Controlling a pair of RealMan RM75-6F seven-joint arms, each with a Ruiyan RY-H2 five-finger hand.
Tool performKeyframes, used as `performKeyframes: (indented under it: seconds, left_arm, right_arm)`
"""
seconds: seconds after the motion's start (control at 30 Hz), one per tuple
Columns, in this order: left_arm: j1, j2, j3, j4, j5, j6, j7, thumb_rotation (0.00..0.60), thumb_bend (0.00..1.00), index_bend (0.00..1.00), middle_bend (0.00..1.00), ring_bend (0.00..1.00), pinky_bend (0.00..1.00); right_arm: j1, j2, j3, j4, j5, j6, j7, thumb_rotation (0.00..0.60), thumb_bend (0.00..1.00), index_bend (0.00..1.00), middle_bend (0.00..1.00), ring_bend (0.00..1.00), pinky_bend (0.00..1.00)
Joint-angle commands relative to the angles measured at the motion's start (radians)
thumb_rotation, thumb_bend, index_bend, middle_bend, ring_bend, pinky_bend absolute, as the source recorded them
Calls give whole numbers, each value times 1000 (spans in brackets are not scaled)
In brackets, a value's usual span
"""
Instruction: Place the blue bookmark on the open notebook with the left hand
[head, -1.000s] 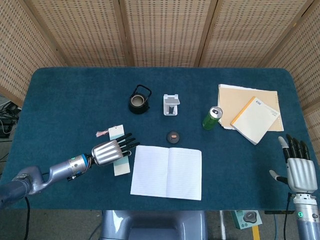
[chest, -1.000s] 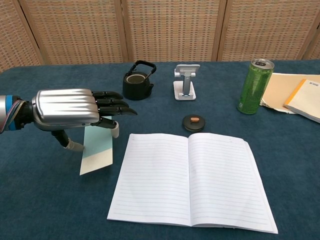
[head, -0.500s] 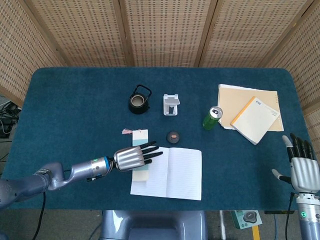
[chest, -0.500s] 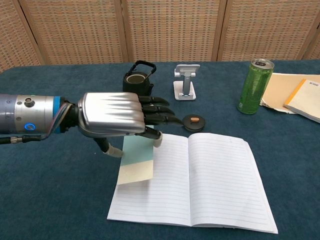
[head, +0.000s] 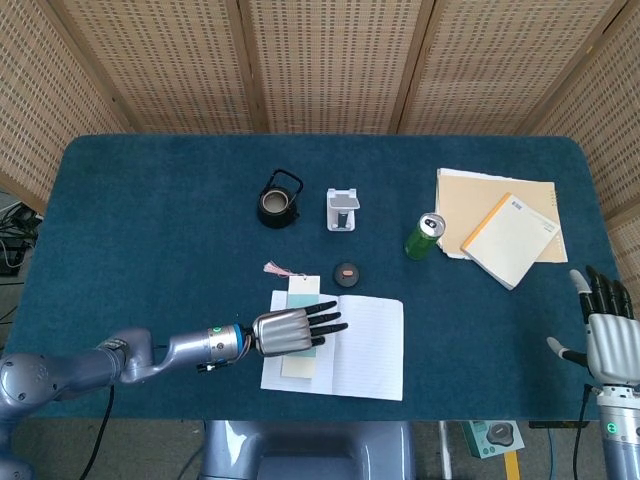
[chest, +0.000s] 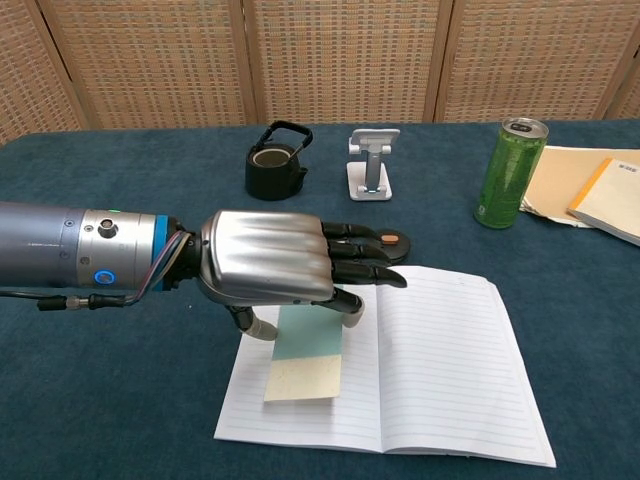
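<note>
A: From the head view, where is the bookmark (head: 301, 340)?

B: Over the left page of the notebook (head: 365, 345), under the left robot hand (head: 290, 331), which pinches it. A pink tassel lies just off the page on the desk (head: 150, 220).

A: And the right robot hand (head: 606, 335)?

B: At the desk's right edge, fingers apart, holding nothing.

A: The chest view?

B: The left robot hand (chest: 270, 265) grips the bookmark's (chest: 306, 356) middle between thumb and fingers; its lower end rests on the notebook's (chest: 450, 370) left page. A kettle (chest: 274, 162), stand (chest: 371, 164) and can (chest: 510, 171) stand behind.
</note>
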Motion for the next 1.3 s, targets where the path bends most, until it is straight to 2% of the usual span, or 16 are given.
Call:
performKeyframes:
  seconds: [0.03,1.0,1.07,1.2,1.3]
  left_arm:
    - [-4,-5,3,-2,3,-3,5,600,379,455,0,0,0]
    - [-20,-35,26,-16,-11,-28,15,600,379,417,0,0,0]
    - [-20,-35,26,-17,-13,-29,19,600,379,355,0,0,0]
    - [-20,-34,25,-20,-17,-31,23,600,379,144,0,0,0]
    - [-16,-30,26,-24,-21,-25,22,600,378,65,0,0,0]
  right_arm:
    - [0,1,1,0,1,0,2,600,83,12,0,0,0]
    - [1,6,-1,-4,7,-13,7,600,85,15,0,0,0]
    - [1,7,-2,-6,8,-15,4,600,84,25,0,0,0]
    - [1,8,-2,-9,8,-16,2,600,84,35,0,0,0]
    - [1,9,-2,-11,8,-14,2,600,84,35,0,0,0]
